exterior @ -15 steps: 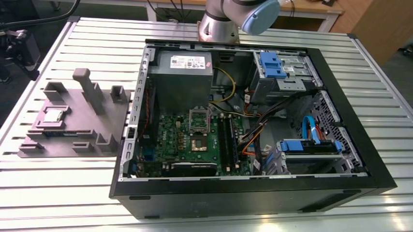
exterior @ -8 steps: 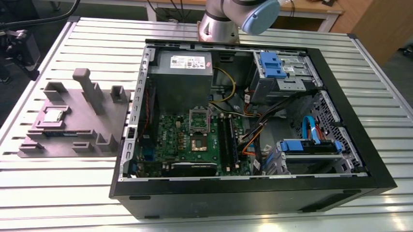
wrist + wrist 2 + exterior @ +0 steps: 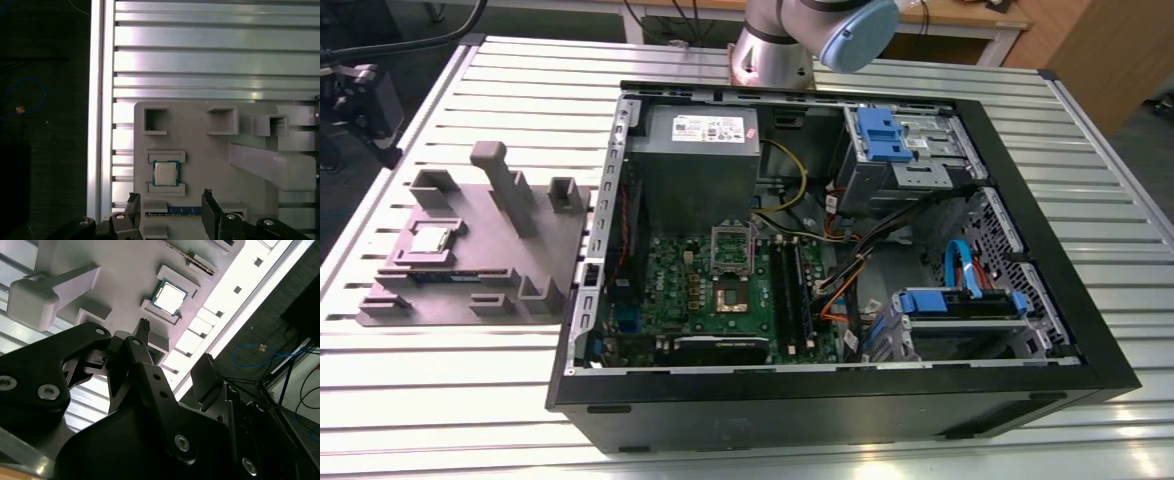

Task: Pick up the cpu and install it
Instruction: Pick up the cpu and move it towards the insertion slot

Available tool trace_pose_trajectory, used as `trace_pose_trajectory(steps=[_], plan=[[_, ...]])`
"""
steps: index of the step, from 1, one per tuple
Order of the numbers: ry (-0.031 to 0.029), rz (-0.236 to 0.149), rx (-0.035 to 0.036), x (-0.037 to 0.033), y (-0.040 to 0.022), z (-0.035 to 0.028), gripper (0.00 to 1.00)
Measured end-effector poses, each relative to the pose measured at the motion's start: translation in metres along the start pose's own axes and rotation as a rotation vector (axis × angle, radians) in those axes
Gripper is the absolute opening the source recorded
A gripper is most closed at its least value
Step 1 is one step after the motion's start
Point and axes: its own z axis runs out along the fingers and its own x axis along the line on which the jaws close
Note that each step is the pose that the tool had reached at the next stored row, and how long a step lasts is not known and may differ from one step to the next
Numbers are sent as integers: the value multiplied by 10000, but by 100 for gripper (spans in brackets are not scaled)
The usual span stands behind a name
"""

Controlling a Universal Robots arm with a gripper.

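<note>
Gripper [image 3: 170, 200] is partly open and empty, with both fingers [image 3: 208, 202] apart and nothing between the pads. In both wrist views the cpu [image 3: 166, 173] lies flat, silver top up, in its shallow pocket on the grey fixture block [image 3: 200, 145]. It sits just past the fingertips, roughly centred on the gap between them, and clear of both, so no contact. The second wrist view agrees: the gripper [image 3: 175, 345] sits above the block and the cpu [image 3: 170, 296] is ahead of the tips. A thin blue-green board edge [image 3: 172, 211] lies in the block farther from the gripper than the cpu, across the gap between the fingers. The block's tall angled post [image 3: 270, 167] stands off to one side of the gripper, beyond one finger and apart from it. In the exterior view the cpu [image 3: 430, 240] is on the fixture block [image 3: 480, 270], which rests on the slatted table [image 3: 454, 400] beside the open PC case [image 3: 854, 400]. Inside the case, the motherboard [image 3: 707, 290] has its socket [image 3: 731, 265] uncovered, well apart from the cpu. The arm [image 3: 781, 45] rises behind the case.
</note>
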Motion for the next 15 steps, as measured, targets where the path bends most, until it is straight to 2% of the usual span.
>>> trace_pose_trajectory(steps=[6, 15], plan=[[-3, 1, -1, 0, 0, 19, 60], [-1, 2, -1, 1, -3, 118, 60]])
